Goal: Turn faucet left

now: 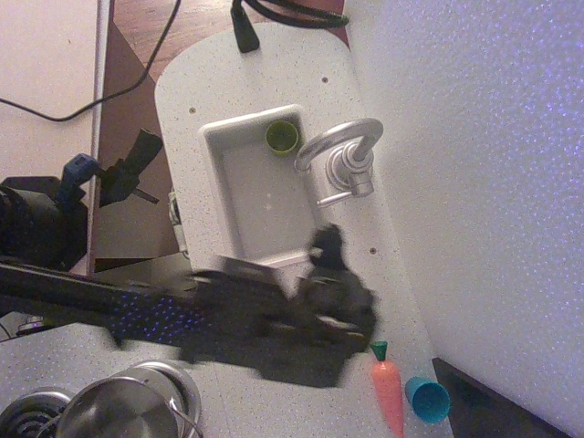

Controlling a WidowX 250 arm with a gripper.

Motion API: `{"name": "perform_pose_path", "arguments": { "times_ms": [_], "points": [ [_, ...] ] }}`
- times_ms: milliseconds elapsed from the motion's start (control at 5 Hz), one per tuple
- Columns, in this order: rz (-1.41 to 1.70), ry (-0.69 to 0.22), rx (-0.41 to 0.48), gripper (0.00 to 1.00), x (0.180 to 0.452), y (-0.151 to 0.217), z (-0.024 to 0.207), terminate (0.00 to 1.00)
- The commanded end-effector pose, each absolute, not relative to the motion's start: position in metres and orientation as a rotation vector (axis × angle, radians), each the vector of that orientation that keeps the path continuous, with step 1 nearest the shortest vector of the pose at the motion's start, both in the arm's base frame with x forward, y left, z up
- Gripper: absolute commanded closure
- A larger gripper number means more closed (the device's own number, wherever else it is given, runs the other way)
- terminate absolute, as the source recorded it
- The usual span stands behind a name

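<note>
Chrome catches the light on the faucet (pixel 342 160): a shiny silver toy with an arched gooseneck spout curling over toward the sink (pixel 265 239), a round ridged base, and a small lever sticking out from its side toward the basin. It stands on the counter (pixel 228 82) just beside the sink's right rim, close to the pale speckled wall (pixel 474 182), and its spout tip hangs near a green cup (pixel 281 137) that sits in the sink's far corner.

The end effector (pixel 327 248) is a dark blur at the near end of the sink, apart from the faucet and touching nothing I can make out; I cannot tell whether its fingers are spread or pressed together. The black arm (pixel 137 306) behind it stretches away to the left, speckled with bluish points of light.

The counter itself is a white, flecked surface with a rounded far end. On its near right part lie a toy carrot (pixel 387 388), orange with a green top, and just beside it a small blue cup (pixel 427 399) on its side. At the lower left stands a steel pot (pixel 128 406). Beyond the counter's far end a black cable (pixel 274 16) lies over reddish-brown flooring, and to the left a thin dark wire (pixel 91 100) trails across a pale surface near a black clamp (pixel 128 169) with a blue part.
</note>
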State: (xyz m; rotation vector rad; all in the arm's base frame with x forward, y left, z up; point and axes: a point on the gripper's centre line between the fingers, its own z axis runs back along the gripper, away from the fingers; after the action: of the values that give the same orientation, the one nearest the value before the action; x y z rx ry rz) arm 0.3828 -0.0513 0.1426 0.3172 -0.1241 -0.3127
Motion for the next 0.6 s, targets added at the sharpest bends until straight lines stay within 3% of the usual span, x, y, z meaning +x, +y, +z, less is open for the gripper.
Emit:
{"name": "perform_pose_path", "arguments": {
  "times_ms": [0, 200, 400],
  "points": [
    [-0.305, -0.168, 0.302, 0.0, 0.374, -0.047, 0.155, 0.0],
    [-0.325, -0.166, 0.327, 0.0, 0.373, -0.04, 0.155, 0.0],
    [-0.265, -0.191, 0.375, 0.0, 0.371, -0.011, 0.162, 0.0]
  ]
}}
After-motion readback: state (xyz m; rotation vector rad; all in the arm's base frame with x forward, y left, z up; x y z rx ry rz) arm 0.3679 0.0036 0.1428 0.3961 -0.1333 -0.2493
